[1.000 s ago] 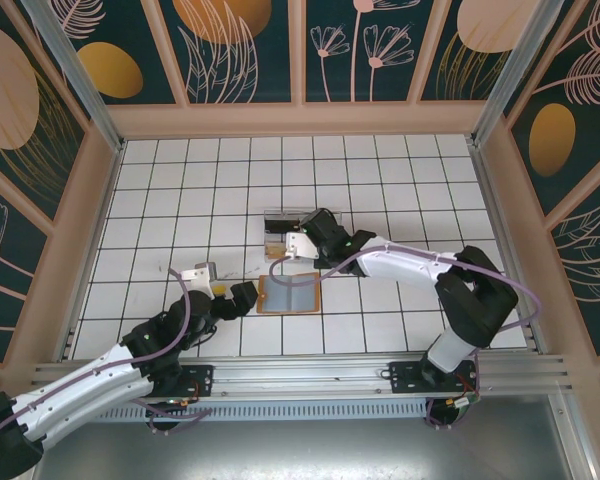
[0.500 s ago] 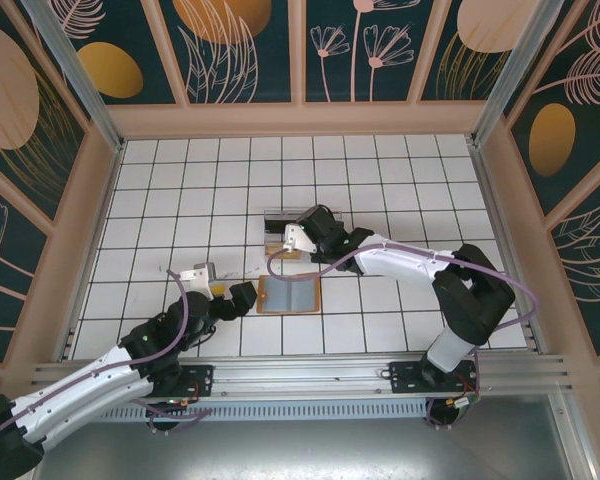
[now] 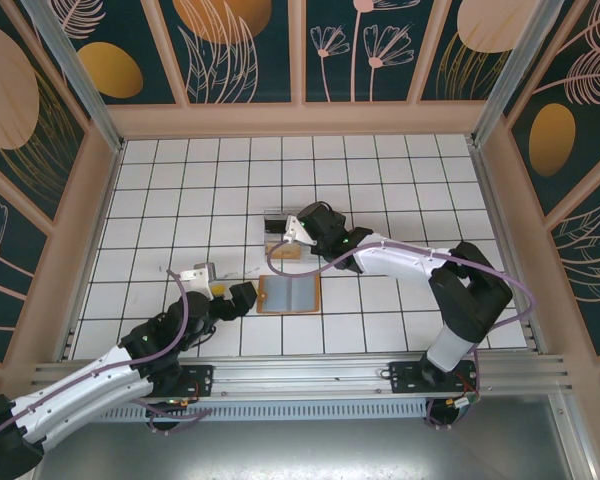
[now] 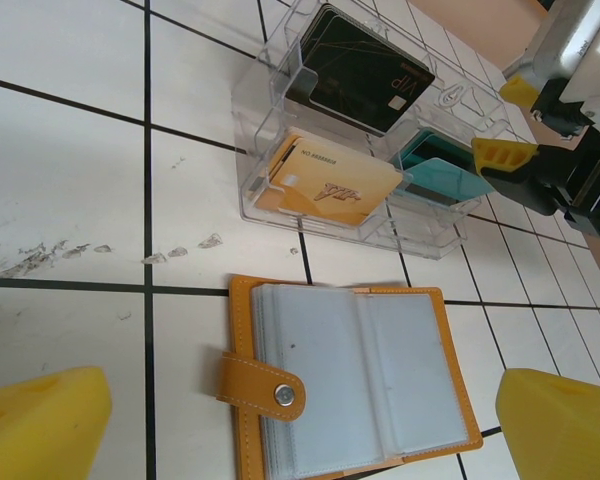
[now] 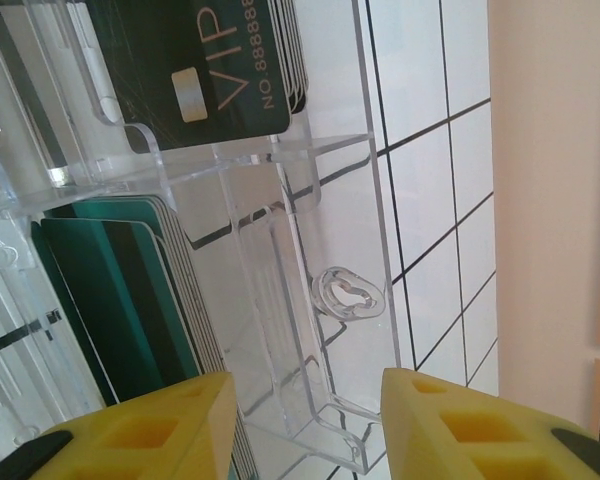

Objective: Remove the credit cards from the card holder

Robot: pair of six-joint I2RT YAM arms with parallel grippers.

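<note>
The card holder (image 4: 360, 372) lies open on the tiles, tan-orange with pale blue-grey pockets that look empty and a snap strap on its left edge; from above the card holder (image 3: 288, 296) sits in front of the clear tray. My left gripper (image 4: 300, 430) is open just short of it, one fingertip (image 4: 40, 425) at each side; from the top camera the left gripper (image 3: 246, 297) is at its left edge. My right gripper (image 5: 305, 425) is open over the tray's end compartment, nothing between its fingers (image 5: 130, 430). Credit cards stand in the tray: black VIP card (image 4: 365, 70), orange card (image 4: 335, 185), teal cards (image 5: 110, 290).
The clear compartmented tray (image 4: 255, 150) stands just beyond the card holder; the tray (image 3: 270, 232) is under my right gripper (image 3: 293, 238). Scuff marks (image 4: 40, 258) mark the tile to its left. Open white tiles surround both, with wooden walls further out.
The right gripper has opened from shut and shifted a little toward the far side over the tray. The left arm and the card holder have not moved.
</note>
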